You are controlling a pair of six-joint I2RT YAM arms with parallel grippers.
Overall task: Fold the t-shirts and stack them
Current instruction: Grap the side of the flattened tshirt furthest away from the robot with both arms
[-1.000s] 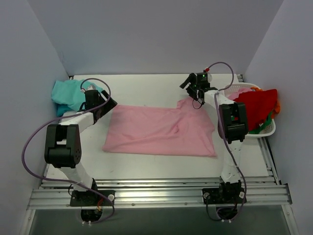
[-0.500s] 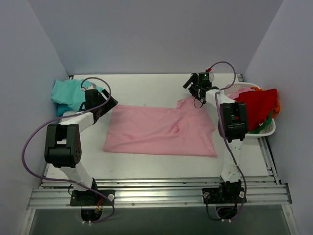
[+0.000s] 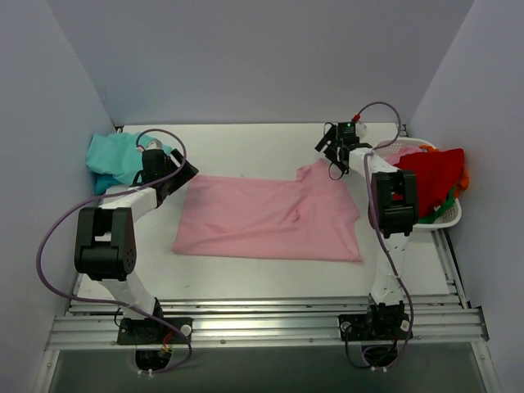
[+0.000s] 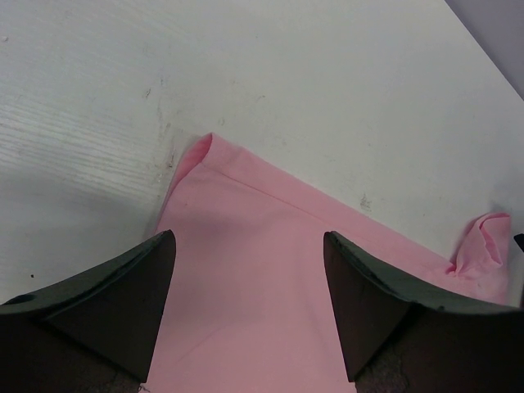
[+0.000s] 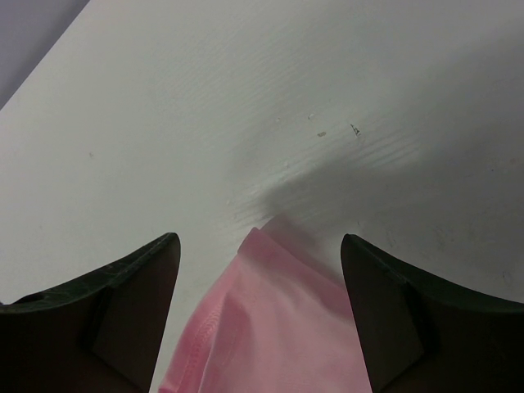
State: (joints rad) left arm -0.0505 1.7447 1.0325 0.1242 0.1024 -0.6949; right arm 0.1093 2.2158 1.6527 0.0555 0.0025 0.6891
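White desk fills the walled cell. On it the pink t-shirt lies spread flat in the middle, between the two arms. A white basket with a red garment sits at the right edge. The teal t-shirt lies bunched in the far left corner. Left claw hangs wide open over the pink shirt's far left corner, gripping nothing. Right claw gapes empty above its far right sleeve.

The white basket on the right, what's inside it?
The basket holds a red garment heaped on top, orange cloth and green cloth peeking at its edge. Anything beneath is covered.
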